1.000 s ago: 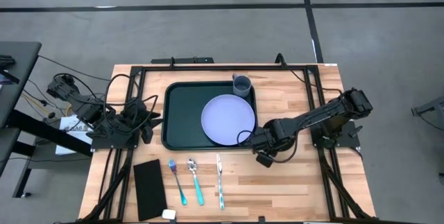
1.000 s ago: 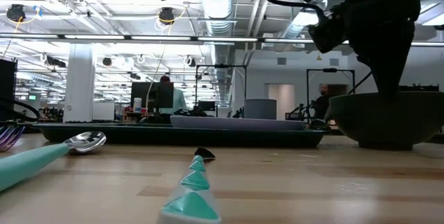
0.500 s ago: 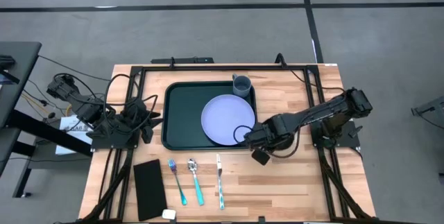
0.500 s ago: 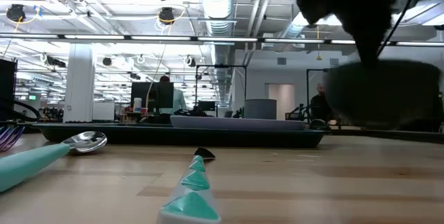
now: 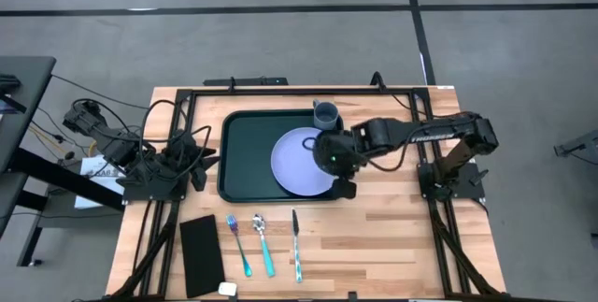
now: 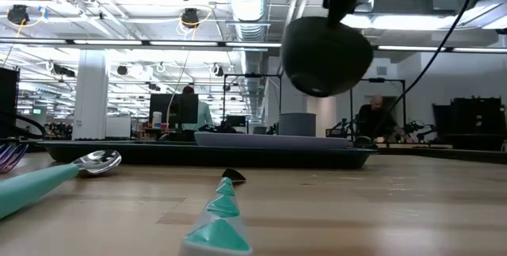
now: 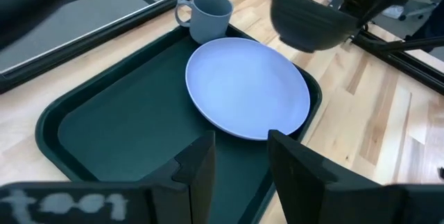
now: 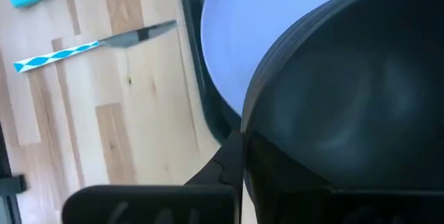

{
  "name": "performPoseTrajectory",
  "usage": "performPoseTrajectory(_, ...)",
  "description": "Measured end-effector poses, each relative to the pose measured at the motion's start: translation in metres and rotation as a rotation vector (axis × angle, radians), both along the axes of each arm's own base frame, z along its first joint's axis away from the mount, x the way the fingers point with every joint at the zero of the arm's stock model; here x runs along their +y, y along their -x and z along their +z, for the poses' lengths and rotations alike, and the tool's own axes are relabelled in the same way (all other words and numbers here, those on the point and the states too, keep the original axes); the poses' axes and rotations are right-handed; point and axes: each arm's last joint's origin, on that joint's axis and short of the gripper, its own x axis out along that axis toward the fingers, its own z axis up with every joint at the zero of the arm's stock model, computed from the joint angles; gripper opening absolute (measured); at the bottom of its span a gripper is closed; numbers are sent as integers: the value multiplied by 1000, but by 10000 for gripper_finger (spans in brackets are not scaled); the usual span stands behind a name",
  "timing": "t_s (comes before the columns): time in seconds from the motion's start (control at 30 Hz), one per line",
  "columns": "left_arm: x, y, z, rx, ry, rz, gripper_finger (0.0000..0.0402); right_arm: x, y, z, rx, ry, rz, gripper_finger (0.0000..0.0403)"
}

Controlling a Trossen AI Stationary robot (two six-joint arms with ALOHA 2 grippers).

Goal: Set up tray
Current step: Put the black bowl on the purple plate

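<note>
We see the tray [image 5: 250,157] lying flat on the wooden table [image 5: 392,246], toward its far side and about midway across, holding a pale plate [image 5: 297,166] on its right half and a grey mug [image 5: 325,114] in its far right corner. The right gripper [image 5: 334,155] hangs above the tray's right edge, over the rim of the plate, its fingers pinched tight on the rim of a dark bowl [image 6: 326,54]; in the low view the bowl hangs in the air, clear of the tray and plate beneath it. The tray therefore lies directly under and to the left of that gripper. The left gripper [image 7: 239,161] rests off the tray's left side, near the table's left edge, its fingers parted and empty, pointing across the tray toward the plate. On the near part of the table, close to the tray's near edge, lie a black napkin [image 5: 201,255], a fork [image 5: 237,244], a spoon [image 5: 263,244] and a knife [image 5: 295,244].
</note>
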Motion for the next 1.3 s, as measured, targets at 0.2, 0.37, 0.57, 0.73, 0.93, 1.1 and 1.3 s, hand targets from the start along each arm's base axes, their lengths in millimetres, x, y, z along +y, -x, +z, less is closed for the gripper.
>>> performPoseTrajectory(0.2,0,0,0,-9,17,13,122,-17,-25,-25,119,18,67,1)
performPoseTrajectory(0.37,0,0,0,-15,29,22,122,-16,-57,-40,243,93,149,1)
performPoseTrajectory(0.57,0,0,0,-14,31,24,122,-16,-87,-42,231,106,192,0)
performPoseTrajectory(0.73,0,0,0,-14,31,24,122,-16,-102,-54,243,95,194,0)
performPoseTrajectory(0.93,0,0,0,-13,34,22,122,-14,-112,-80,313,75,218,0)
performPoseTrajectory(1.1,0,0,0,-13,34,22,122,-13,-115,-84,300,77,218,1)
performPoseTrajectory(1.3,0,0,0,-12,34,22,122,-17,-116,-81,276,73,184,28)
